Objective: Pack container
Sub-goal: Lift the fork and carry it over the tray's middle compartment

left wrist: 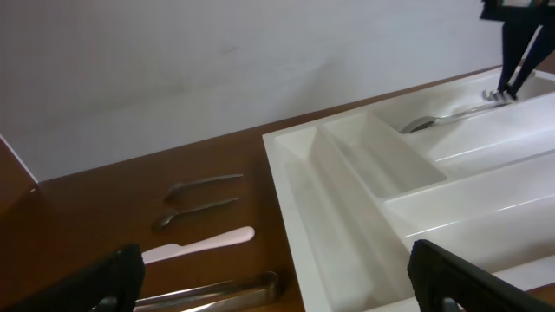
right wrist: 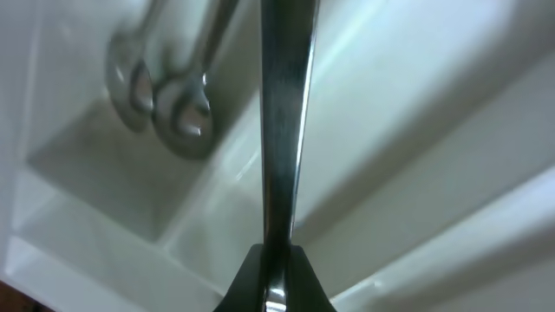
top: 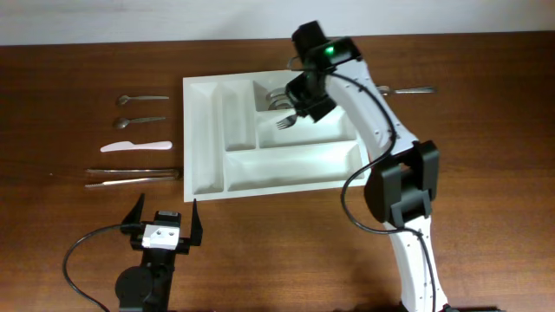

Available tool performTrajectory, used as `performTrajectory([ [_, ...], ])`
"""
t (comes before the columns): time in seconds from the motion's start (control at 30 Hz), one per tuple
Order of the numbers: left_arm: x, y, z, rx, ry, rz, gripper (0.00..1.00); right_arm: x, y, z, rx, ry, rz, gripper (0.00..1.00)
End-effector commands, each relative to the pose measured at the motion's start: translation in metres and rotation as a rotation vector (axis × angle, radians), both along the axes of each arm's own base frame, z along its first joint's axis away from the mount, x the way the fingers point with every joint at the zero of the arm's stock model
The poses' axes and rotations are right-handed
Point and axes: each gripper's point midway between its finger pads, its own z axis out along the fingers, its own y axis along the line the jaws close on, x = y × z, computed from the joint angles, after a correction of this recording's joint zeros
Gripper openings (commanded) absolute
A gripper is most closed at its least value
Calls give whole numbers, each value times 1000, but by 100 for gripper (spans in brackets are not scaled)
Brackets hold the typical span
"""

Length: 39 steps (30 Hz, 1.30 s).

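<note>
Steel fork (top: 284, 121) clamped in your right gripper (top: 300, 110): lower it level into the container's (top: 205, 147) long compartment, clear of its dividers, then release; left gripper (top: 165, 211) stands wide.

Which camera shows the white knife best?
Overhead: the white knife lies whole, left of the tray. Left wrist shows it at a low slant, near the frame's bottom; right wrist does not show it.

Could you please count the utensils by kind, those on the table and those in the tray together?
Spoons: 4, two left of the tray at and, two inside it at and
Fork: 1
Knife: 1
Tongs: 1
Utensil right of the tray, kind unclear: 1
Total: 8
</note>
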Motion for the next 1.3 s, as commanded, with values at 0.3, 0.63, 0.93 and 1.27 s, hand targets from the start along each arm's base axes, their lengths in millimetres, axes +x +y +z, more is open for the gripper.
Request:
performTrajectory([
  [0.3, 0, 0, -2, 15, -2, 3, 99, -19, -21, 25, -84, 39, -227, 4],
  [0.63, 0, 0, -2, 15, -2, 3, 99, -20, -21, 7, -105, 74, -247, 4],
  [0.93, 0, 0, -2, 15, -2, 3, 99, -25, -14, -19, -137, 117, -229, 4],
  [1.27, 0, 0, -2, 16, -2, 3, 99, -30, -10, -45, -174, 156, -188, 4],
])
